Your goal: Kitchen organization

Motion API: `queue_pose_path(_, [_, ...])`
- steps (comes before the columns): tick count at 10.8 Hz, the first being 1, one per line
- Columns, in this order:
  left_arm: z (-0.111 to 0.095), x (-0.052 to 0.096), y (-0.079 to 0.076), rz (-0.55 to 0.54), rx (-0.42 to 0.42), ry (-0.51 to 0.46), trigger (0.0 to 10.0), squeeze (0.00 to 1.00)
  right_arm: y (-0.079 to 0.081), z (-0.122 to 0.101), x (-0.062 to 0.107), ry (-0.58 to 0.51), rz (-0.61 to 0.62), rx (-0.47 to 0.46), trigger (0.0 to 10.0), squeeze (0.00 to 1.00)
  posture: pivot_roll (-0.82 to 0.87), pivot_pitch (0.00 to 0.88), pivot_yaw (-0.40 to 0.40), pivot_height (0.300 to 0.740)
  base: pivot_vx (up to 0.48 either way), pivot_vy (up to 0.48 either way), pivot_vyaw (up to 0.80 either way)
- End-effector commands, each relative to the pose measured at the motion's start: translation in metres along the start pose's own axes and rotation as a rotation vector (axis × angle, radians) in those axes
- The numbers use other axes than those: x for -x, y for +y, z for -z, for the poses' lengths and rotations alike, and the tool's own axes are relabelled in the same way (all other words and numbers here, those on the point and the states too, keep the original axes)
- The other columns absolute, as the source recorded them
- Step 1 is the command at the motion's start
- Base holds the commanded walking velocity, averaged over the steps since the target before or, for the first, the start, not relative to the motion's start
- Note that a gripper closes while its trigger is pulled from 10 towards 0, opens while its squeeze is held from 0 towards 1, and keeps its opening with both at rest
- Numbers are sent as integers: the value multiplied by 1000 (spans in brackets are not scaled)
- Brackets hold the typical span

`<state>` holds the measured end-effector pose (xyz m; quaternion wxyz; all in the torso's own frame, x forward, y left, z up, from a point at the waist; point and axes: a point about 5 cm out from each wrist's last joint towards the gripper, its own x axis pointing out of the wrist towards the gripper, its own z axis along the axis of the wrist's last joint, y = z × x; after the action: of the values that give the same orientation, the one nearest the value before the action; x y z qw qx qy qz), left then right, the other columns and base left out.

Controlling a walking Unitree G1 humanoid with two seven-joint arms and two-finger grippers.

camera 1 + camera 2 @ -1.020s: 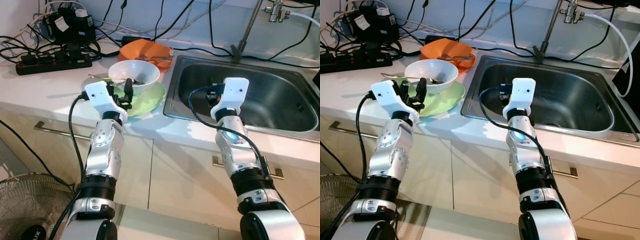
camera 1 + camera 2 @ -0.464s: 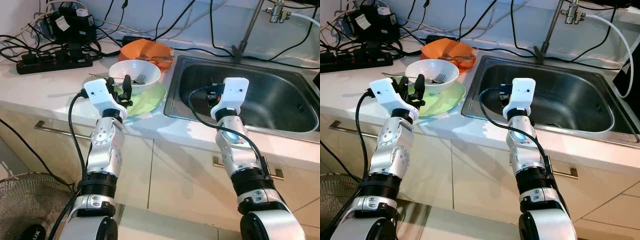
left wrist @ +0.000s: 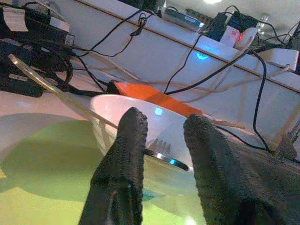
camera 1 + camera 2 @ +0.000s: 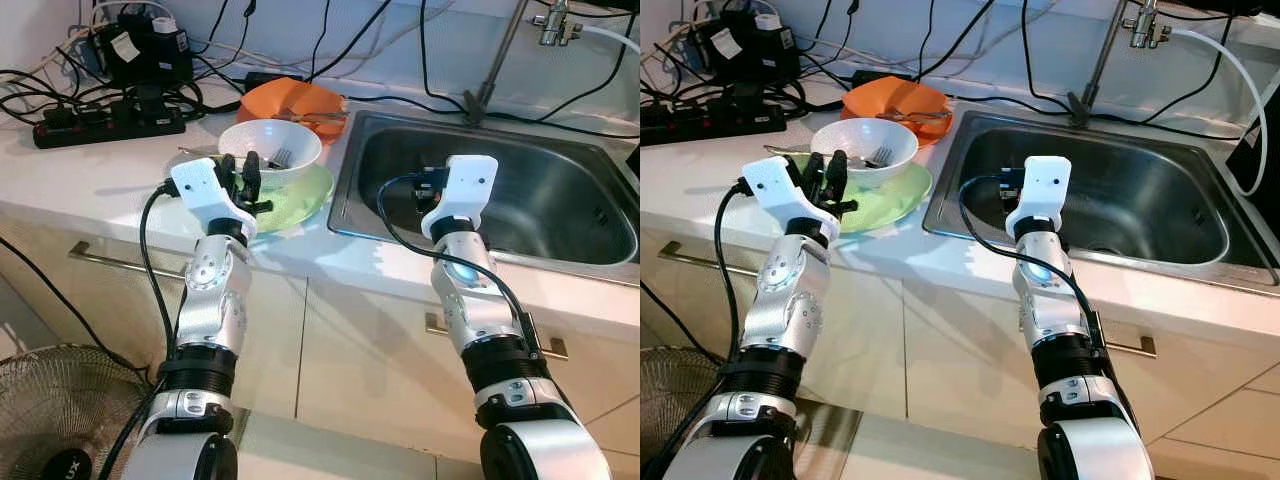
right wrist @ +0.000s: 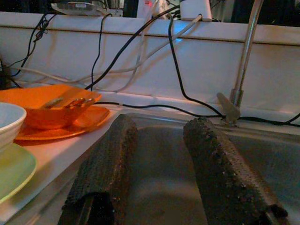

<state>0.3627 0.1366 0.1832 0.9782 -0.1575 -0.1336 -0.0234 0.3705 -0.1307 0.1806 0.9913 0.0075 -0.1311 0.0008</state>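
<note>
Left hand (image 3: 161,154): raised over the near edge of the green plate (image 4: 300,205), black fingers (image 3: 124,164) parted with a clear gap, gripping nothing. Fingertips sit just short of the white bowl (image 4: 270,150); from the wrist view the bowl's wall is directly between and beyond them.

White bowl stands upright on the green plate, on the white desk (image 4: 90,180), just left of the sink (image 4: 540,200). A fork (image 4: 283,156) lies inside the bowl, tines up against the wall. A thin pale stick-like utensil (image 3: 51,89) lies across the bowl's rim and juts out over the plate.

Behind the white bowl: an orange bowl (image 4: 295,100) on an orange plate (image 5: 61,129), with cutlery in it; exact pieces cannot be made out.

Right hand (image 5: 157,159): held over the sink's left portion, fingers apart, nothing between them. Faucet (image 4: 495,65) rises at the sink's back edge.

Back left of the desk: power strip (image 4: 105,125) and tangled black cables (image 4: 40,85). Floor fan (image 4: 60,420) at lower left.
</note>
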Motion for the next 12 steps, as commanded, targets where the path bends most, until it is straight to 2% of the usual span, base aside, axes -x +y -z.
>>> queue_pose_path(1, [-2,-2,-7,28,-7,-7,0,0,0,-5,-3,-9,4,-8,10000,0,189,0,-71,740,0,0,0])
queue_pose_path(8, [-4,-1,-15,60,7,-20,0,0,2,-4,-2,-7,1,-12,10000,0,194,0,-73,740,0,0,0])
queue_pose_path(12, [-19,-3,-22,95,-33,-94,0,0,4,-3,-2,-4,-5,-14,10000,0,198,0,-76,740,0,0,0])
